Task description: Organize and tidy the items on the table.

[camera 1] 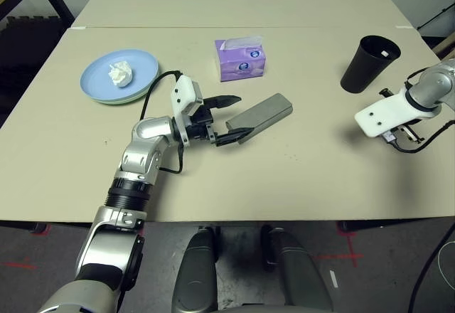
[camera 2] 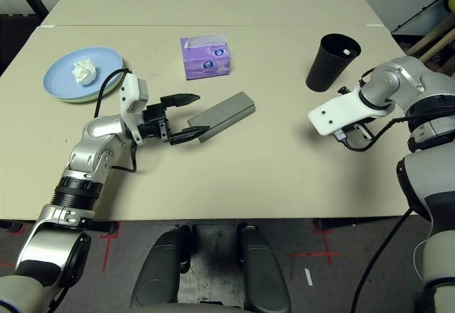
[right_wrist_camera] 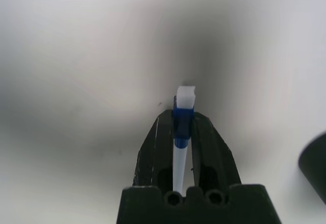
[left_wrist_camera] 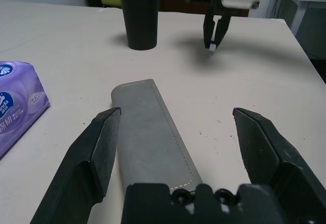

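Near the table's right edge, the right claw (right_wrist_camera: pixel 181 124) pinches a small blue-and-white pen (right_wrist_camera: pixel 182 113) level with the table, just beside a black plastic cup (camera 1: pixel 368 63). The pen step is in hand; next it likely needs carrying over the cup's mouth. Mid-table, the left claw (left_wrist_camera: pixel 175 132) gapes wide around a grey oblong glasses case (camera 1: pixel 260 114), whose long axis runs diagonally toward the far right corner.

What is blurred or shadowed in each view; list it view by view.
Right wrist view: the table is out of focus, with a dark soft shadow beyond the right gripper shut on the pen. Left wrist view: glasses case sharp, a shadow under the black cup. Left eye view: evenly lit, soft shadows.
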You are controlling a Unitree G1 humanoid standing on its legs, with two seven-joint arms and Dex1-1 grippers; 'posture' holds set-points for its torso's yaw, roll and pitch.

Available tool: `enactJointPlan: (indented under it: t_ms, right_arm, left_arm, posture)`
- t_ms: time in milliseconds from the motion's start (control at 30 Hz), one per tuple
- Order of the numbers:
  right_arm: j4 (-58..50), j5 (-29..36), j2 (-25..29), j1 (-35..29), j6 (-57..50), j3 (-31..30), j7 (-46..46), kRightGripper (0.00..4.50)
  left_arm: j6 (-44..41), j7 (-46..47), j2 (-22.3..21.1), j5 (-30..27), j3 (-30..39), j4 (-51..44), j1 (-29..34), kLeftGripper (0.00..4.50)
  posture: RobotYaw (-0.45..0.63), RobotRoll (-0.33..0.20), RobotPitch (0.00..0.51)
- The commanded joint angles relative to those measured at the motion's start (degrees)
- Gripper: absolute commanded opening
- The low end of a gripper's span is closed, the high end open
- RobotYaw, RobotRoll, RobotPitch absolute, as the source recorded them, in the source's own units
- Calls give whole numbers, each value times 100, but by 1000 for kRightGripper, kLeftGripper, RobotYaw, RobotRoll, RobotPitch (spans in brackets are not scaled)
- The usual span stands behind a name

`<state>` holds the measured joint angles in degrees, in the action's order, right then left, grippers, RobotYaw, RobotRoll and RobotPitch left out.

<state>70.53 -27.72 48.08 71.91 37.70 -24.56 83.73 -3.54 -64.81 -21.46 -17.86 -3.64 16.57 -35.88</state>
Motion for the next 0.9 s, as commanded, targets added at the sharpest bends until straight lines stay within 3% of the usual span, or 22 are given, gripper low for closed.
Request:
enactJointPlan:
  t_ms: [33, 133, 300, 500, 667, 767, 900]
  right_arm:
    - [-164, 1050, -81, 234, -1142, 600, 830, 317]
    - [-713, 2050, -81, 203, -2280, 712, 877, 317]
    - [-1910, 3113, -155, -171, -4065, 1657, 725, 317]
    - [-3372, 4198, -569, -976, -5783, 3102, -1013, 317]
    - [-4443, 4682, -1169, -1787, -6072, 4035, -2774, 317]
    - [-4956, 4708, -1492, -2197, -5924, 4195, -3493, 317]
    - [-5095, 4599, -1679, -2252, -5590, 4303, -4292, 317]
  left_arm:
    - [85, -77, -11, 31, -63, 112, -85, 4500]
    - [136, -109, -1, 41, -71, 199, -131, 4500]
    - [217, -151, 44, 46, -96, 346, -240, 4500]
    - [276, -196, 64, 60, -95, 472, -321, 4500]
    - [307, -234, 54, 61, -92, 536, -343, 4500]
    - [317, -252, 40, 76, -98, 558, -350, 4500]
    - [329, -267, 30, 92, -100, 578, -364, 4500]
  posture:
    - [133, 0, 185]
    - [120, 0, 182]
    - [103, 0, 180]
    - [94, 0, 181]
    - [87, 0, 182]
    - [88, 0, 184]
    - [88, 0, 184]
